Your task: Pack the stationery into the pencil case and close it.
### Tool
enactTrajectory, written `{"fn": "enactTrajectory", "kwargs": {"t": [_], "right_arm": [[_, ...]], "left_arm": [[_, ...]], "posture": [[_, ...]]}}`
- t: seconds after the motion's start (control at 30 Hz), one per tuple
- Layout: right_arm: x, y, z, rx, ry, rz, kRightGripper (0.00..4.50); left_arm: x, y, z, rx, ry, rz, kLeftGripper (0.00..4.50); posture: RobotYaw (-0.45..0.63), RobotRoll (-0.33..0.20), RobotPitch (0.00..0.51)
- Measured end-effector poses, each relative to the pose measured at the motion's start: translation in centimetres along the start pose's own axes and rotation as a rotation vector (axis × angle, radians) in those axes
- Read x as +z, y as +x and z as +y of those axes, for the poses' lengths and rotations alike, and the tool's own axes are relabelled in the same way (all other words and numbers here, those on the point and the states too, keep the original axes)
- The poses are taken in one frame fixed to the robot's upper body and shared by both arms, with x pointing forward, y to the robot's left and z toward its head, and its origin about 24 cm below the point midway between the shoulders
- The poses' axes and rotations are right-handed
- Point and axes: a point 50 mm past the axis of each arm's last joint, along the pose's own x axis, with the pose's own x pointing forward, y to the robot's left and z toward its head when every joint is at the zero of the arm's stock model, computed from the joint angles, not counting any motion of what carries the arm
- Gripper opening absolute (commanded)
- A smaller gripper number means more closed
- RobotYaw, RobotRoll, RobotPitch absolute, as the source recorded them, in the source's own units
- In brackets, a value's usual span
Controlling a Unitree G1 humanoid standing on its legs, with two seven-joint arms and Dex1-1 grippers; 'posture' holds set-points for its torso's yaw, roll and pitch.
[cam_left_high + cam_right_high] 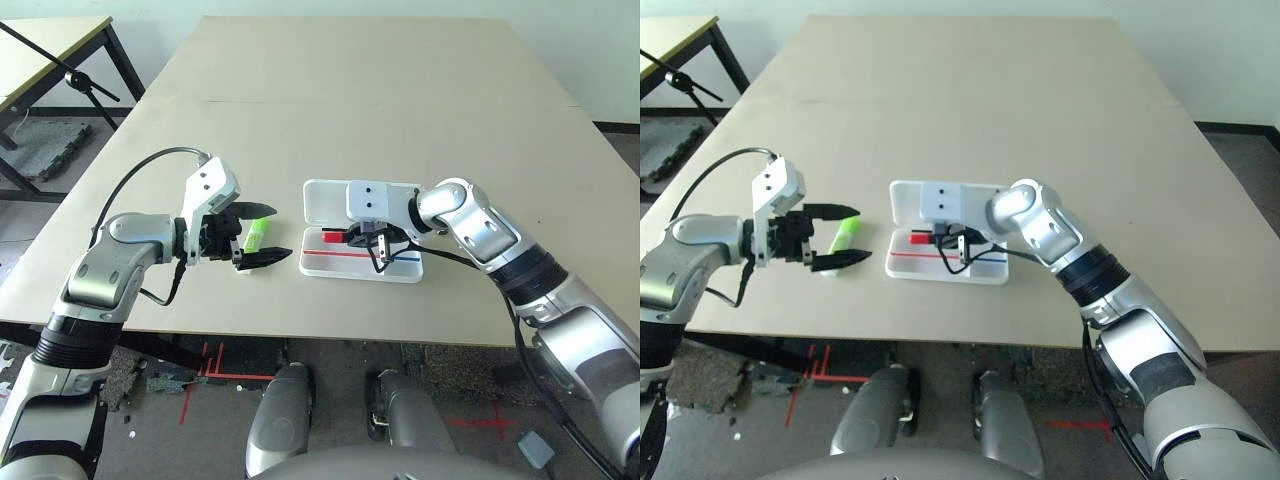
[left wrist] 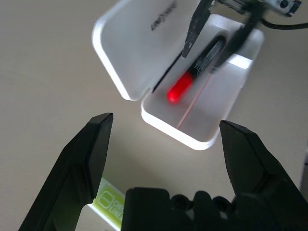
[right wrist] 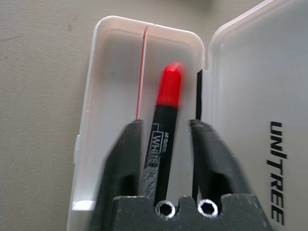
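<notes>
— Two pincers were up; where was the marker (image 3: 161, 130)?
— Inside the open pencil case (image 1: 322, 205), between the right pincer's (image 3: 164, 144) parted fingers. Left pincer (image 1: 258, 235) gaped beside the case, over the highlighter (image 1: 255, 237).

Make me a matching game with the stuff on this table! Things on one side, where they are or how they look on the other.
Things:
1. black marker with red cap
2. lime-green highlighter
3. pencil case lid
4. left pincer

States:
A. lying on the table beside the case
B. wide open, holding nothing
C. swung open, lying flat
D. inside the case tray

Pairs: 1-D, 2-A, 3-C, 4-B
</notes>
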Motion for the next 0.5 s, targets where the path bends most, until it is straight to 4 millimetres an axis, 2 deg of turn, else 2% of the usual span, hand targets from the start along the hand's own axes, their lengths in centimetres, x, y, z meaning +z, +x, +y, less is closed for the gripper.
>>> {"fn": "enactTrajectory", "kwargs": {"t": [0.1, 0.13, 0.3, 0.5], "right_arm": [[0.0, 0.0, 0.1, 0.0, -0.011, -0.01, 4.22], [0.0, -0.1, 0.1, 0.001, -0.016, -0.02, 4.46], [0.0, -0.9, 0.2, 0.036, 0.032, -0.091, 4.46], [-0.2, -3.1, 0.2, 0.083, 0.113, -0.253, 4.46]], "left_arm": [[-0.2, 0.0, 0.3, 0.055, -0.02, 0.023, 4.5], [-0.3, 0.0, 0.4, 0.079, -0.03, 0.034, 4.5], [-0.9, 0.0, 0.9, 0.175, -0.097, 0.081, 4.5], [-0.4, 0.2, 1.1, 0.293, -0.187, 0.044, 4.5]], "posture": [[0.35, 0.0, 0.084], [0.35, 0.0, 0.085], [0.34, 0.0, 0.087], [0.34, 0.0, 0.084]]}}
